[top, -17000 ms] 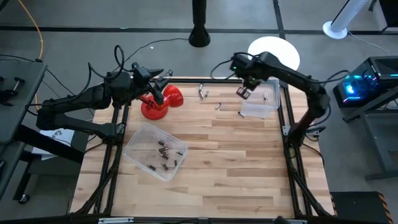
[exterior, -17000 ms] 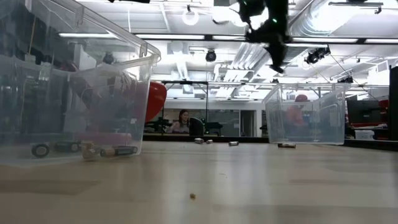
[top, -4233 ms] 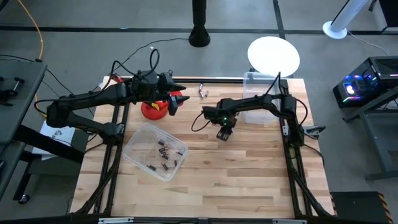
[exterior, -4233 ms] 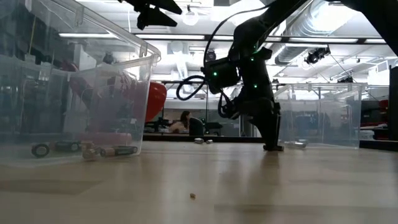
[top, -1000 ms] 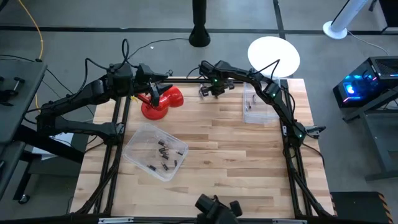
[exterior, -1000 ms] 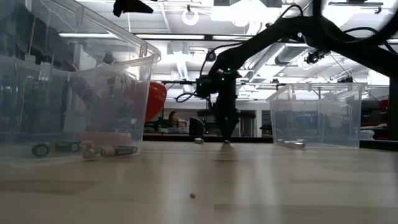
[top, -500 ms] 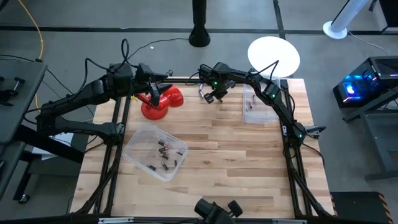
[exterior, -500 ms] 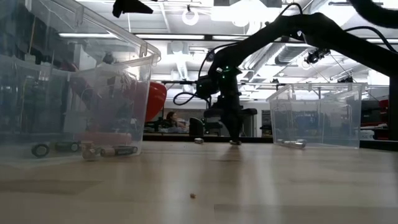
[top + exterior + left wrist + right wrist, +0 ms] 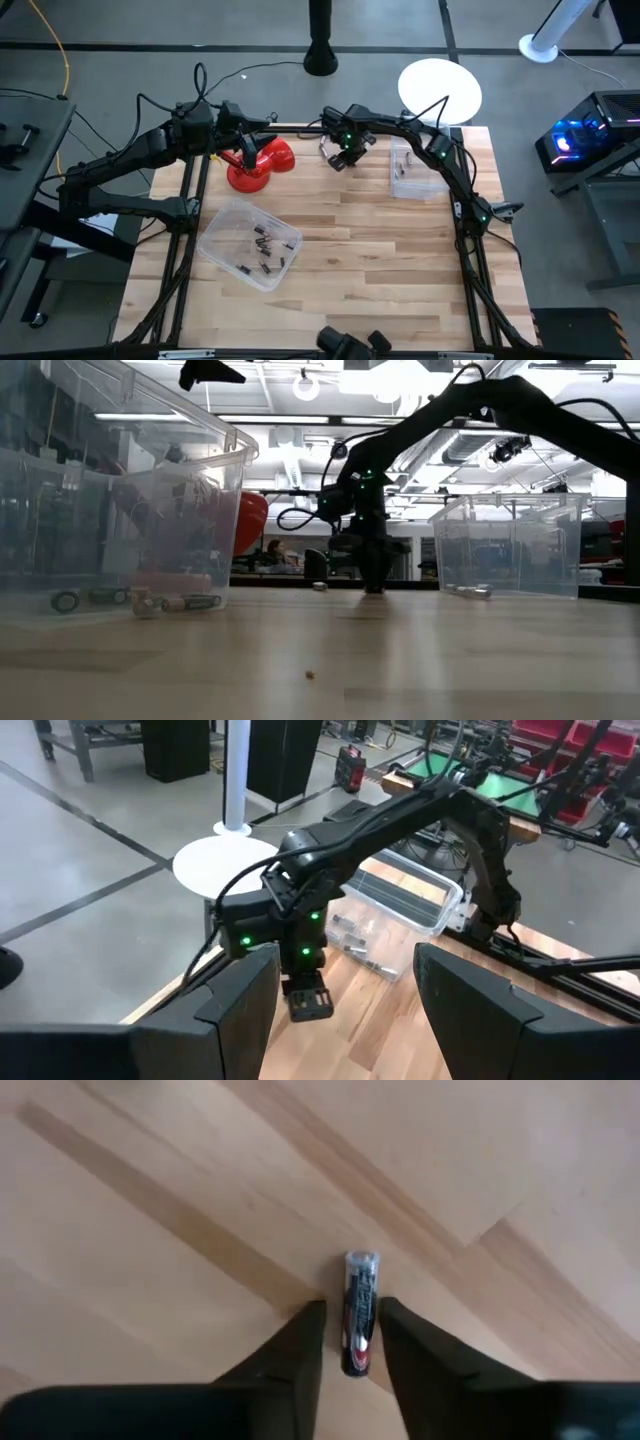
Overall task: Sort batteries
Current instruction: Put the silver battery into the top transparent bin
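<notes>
Your right gripper (image 9: 338, 161) stood low over the far edge of the wooden table (image 9: 380, 260), its fingers (image 9: 300, 1350) on either side of a single dark battery (image 9: 358, 1315) with a silvery tip; the right wrist view showed the fingers close beside the cell, lying lengthwise between them on the planks, though whether they were pinching it or merely flanking it could not be told. In the low view the same gripper (image 9: 375, 585) reached down to the tabletop between the two clear bins.

Your left gripper (image 9: 262, 130) hung in the air at the far left of the table, above the red plunger-like tool (image 9: 258, 166), its fingers (image 9: 240, 1005) spread wide with nothing between them; its wrist camera looked across at your right arm (image 9: 400, 815).

The near clear bin (image 9: 220, 222) sat toward the left front of the table with several dark batteries (image 9: 262, 250) scattered on its floor. The far clear bin (image 9: 395, 180) stood at the right rear, beside the right arm, with a few batteries (image 9: 403, 160) inside. One more loose battery (image 9: 319, 586) lay on the wood just beside the right gripper in the low view
</notes>
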Action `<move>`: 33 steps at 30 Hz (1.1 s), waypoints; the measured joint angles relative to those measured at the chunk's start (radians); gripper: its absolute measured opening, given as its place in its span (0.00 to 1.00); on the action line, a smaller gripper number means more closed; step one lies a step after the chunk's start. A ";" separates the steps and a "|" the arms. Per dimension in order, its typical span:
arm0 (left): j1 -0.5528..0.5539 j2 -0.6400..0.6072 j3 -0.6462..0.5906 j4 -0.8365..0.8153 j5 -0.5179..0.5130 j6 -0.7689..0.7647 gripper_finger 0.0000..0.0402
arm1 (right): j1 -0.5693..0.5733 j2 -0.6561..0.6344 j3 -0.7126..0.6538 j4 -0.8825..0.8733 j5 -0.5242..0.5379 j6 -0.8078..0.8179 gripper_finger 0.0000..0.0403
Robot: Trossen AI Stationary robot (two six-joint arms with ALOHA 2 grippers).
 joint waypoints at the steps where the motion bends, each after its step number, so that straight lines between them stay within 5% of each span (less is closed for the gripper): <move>1: 0.000 0.000 0.000 0.000 0.000 0.000 0.56 | 0.002 -0.003 -0.020 0.009 0.000 0.000 0.28; 5: 0.000 0.000 0.000 0.001 -0.002 -0.001 0.56 | 0.022 -0.011 -0.071 0.026 0.005 -0.039 0.29; 11: 0.000 0.000 0.000 0.001 -0.009 -0.016 0.56 | 0.073 -0.041 -0.087 0.013 0.061 -0.104 0.04; 25: 0.000 0.037 0.000 0.046 -0.024 -0.017 0.56 | 0.114 -0.429 -0.097 0.022 0.129 -0.079 0.01; 33: -0.009 0.127 0.000 0.149 0.074 -0.034 0.56 | 0.069 -0.663 -0.095 -0.210 0.296 0.021 0.01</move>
